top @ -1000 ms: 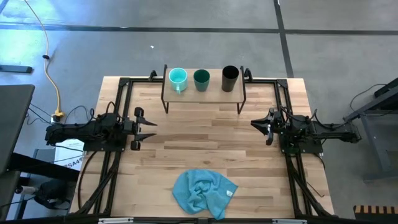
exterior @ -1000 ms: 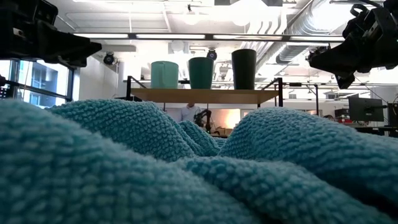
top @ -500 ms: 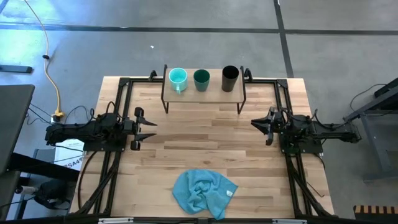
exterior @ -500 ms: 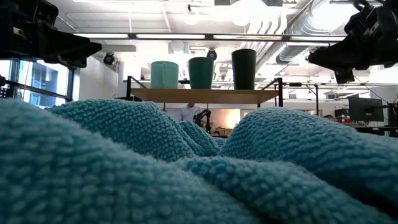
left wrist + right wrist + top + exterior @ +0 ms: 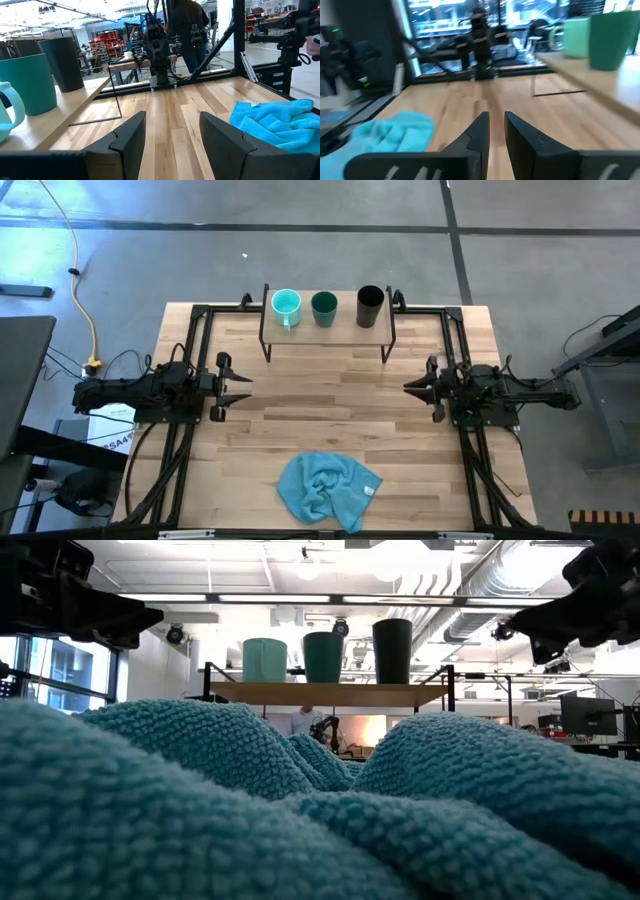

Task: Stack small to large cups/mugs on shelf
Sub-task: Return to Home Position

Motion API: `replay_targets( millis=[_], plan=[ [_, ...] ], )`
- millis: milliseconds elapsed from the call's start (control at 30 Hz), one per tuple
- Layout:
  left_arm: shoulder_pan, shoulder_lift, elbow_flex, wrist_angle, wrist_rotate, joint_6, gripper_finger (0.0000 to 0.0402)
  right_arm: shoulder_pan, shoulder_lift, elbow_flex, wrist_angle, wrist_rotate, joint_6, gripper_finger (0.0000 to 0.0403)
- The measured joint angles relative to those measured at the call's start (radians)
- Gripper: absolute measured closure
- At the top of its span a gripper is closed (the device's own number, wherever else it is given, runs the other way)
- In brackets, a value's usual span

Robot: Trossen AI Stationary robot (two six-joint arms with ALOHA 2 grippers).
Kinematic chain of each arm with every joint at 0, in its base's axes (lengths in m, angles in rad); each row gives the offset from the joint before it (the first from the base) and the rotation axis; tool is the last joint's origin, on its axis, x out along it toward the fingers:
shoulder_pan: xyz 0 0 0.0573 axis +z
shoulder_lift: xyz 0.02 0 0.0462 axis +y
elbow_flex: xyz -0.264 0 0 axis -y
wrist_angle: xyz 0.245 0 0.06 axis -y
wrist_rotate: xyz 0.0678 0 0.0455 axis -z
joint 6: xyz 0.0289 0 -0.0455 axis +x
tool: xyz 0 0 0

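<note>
The shelf (image 5: 340, 332) was a low, pale wooden board on thin black metal legs, standing at the far edge of the butcher-block table (image 5: 330, 420). Three smooth vessels stood upright on it in a row, apart from one another: a light turquoise handled mug (image 5: 286, 305) at the left end, a short dark teal cup (image 5: 324, 306) in the middle and a tall black cylindrical cup (image 5: 370, 304) towards the right. A crumpled blue terry cloth (image 5: 328, 490) with a looped pile lay near the front edge. The left gripper (image 5: 246, 387) hovered over the table's left side, its fingers spread wide and empty, well apart from the shelf. The right gripper (image 5: 407, 387) faced it from the right side, fingers drawn to a narrow slit and holding nothing, likewise well clear of the cups
</note>
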Motion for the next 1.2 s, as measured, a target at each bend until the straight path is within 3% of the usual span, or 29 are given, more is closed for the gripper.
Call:
replay_targets(
  millis=[167, 1200],
  plan=[
    [0.0, 0.0, 0.0, 0.0, 0.0, -0.001, 0.0227, 0.0, 0.0, 0.0, -0.064, -0.05, 0.008, 0.0353],
    [0.0, 0.0, 0.0, 0.0, 0.0, 0.0, 0.0227, 0.0, 0.0, 0.0, -0.072, -0.035, 0.008, 0.0353]
  ],
)
